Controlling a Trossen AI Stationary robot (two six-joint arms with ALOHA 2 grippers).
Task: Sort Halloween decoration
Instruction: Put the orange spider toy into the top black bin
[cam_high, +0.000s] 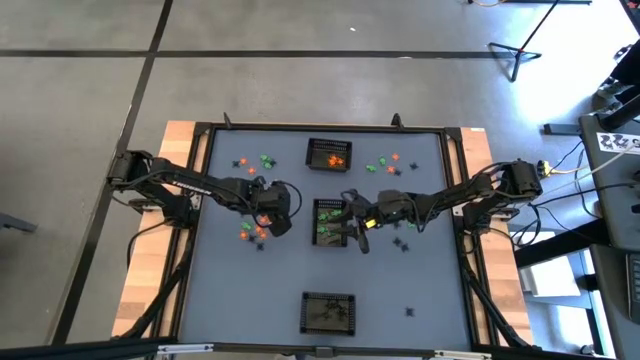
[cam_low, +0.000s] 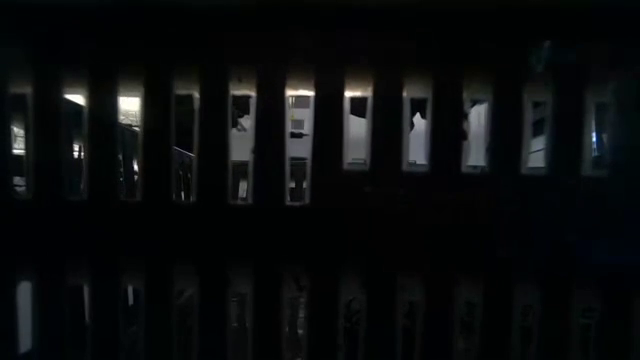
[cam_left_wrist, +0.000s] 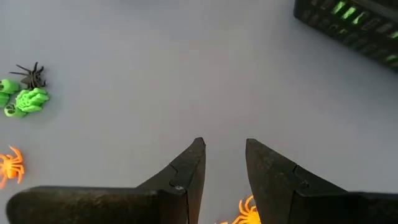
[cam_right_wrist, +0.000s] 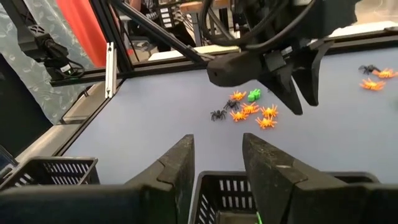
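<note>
Grey tabletop (cam_high: 290, 270): your left gripper (cam_left_wrist: 224, 163) hangs part-open, empty, over tiny orange plastic spiders (cam_left_wrist: 244, 213); your right gripper (cam_right_wrist: 217, 163), part-open, empty, hovers above the green-filled black mesh basket (cam_high: 331, 221).

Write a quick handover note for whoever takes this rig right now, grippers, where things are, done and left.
Left gripper: open, empty, just above the table over a loose cluster of trinkets left of centre.
Right gripper: open, empty, over the middle basket.
Done: orange pieces in the far basket, green ones in the middle basket. Near basket: contents unclear.
Left: groups at far left and far right, black ones right of centre, one stray near the front.
</note>
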